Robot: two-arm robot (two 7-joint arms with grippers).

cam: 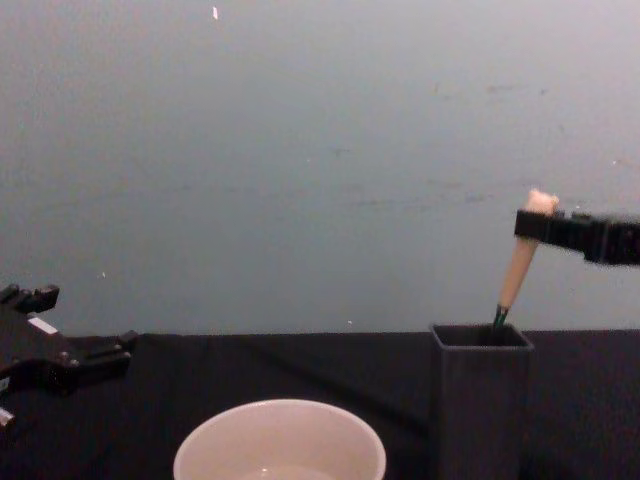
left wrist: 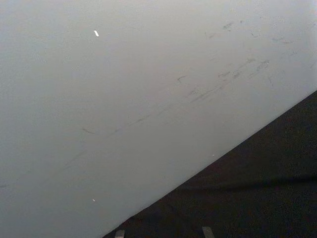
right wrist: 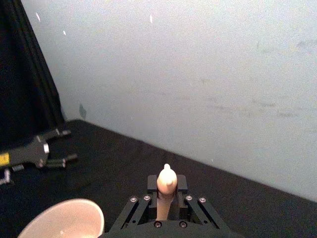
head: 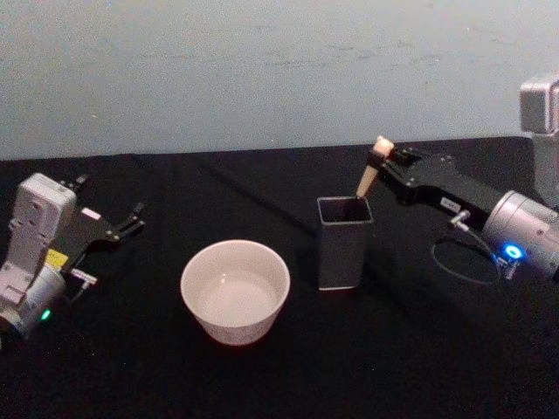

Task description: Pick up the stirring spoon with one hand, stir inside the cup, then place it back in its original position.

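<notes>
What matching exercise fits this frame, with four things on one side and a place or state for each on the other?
Things:
1. stirring spoon
2. cup
3. right gripper
4. left gripper

Places or states:
A. open, holding nothing, at the left side of the table
B. leaning in the dark holder, handle sticking up
C. standing on the table, left of the holder
D. shut on the top of the spoon's handle

Pairs: 1-B, 2-C, 3-D, 4-A

Cream-white cup, dark grey holder, beige-handled stirring spoon (dark neck), black table, pale grey-blue wall.
</notes>
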